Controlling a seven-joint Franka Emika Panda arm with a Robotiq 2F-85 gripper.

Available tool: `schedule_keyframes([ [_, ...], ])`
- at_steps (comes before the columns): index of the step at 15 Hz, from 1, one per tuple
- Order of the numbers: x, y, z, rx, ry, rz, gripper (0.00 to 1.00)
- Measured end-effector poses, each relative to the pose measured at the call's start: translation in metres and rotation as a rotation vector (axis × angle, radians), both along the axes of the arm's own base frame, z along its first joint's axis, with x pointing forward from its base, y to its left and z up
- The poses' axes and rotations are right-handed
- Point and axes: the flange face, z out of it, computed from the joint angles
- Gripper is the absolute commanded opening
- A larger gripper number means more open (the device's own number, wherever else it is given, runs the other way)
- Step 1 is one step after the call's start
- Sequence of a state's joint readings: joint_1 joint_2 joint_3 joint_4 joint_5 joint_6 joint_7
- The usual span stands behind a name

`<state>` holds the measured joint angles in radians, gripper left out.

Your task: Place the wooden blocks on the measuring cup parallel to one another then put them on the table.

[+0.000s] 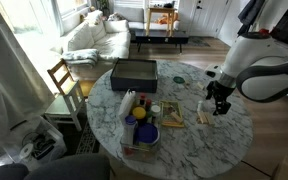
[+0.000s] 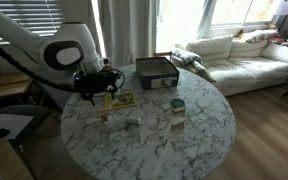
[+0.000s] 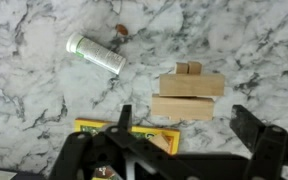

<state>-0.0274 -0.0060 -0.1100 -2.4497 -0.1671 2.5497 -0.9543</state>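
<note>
Your gripper point(image 3: 181, 130) hangs spread wide over the worktop point(image 3: 34, 110), holding nothing. The blocks point(image 3: 189, 92) lie on the marble between its fingers: two long ones parallel and touching, two small ones against the far one. A white tube point(image 3: 95, 54) lies apart.

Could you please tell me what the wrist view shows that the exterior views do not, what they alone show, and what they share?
Only the wrist view shows the small brown speck lying on the marble. Only an exterior view shows the dark rectangular box, the blue bowl, the white sofa and the wooden chair. Both share the round white-and-grey marbled table, the pale tan wooden blocks resting on it, and the black gripper, open, above them.
</note>
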Motion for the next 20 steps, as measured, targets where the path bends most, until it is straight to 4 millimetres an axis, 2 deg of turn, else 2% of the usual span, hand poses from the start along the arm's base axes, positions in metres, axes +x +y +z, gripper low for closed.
schedule_keyframes([
  [5,-0.008,-0.015,-0.030,0.024,-0.003,0.084,1.00],
  [12,-0.005,-0.011,-0.027,0.023,-0.010,0.088,1.00],
  [20,-0.008,-0.015,-0.038,0.046,0.010,0.070,1.00],
])
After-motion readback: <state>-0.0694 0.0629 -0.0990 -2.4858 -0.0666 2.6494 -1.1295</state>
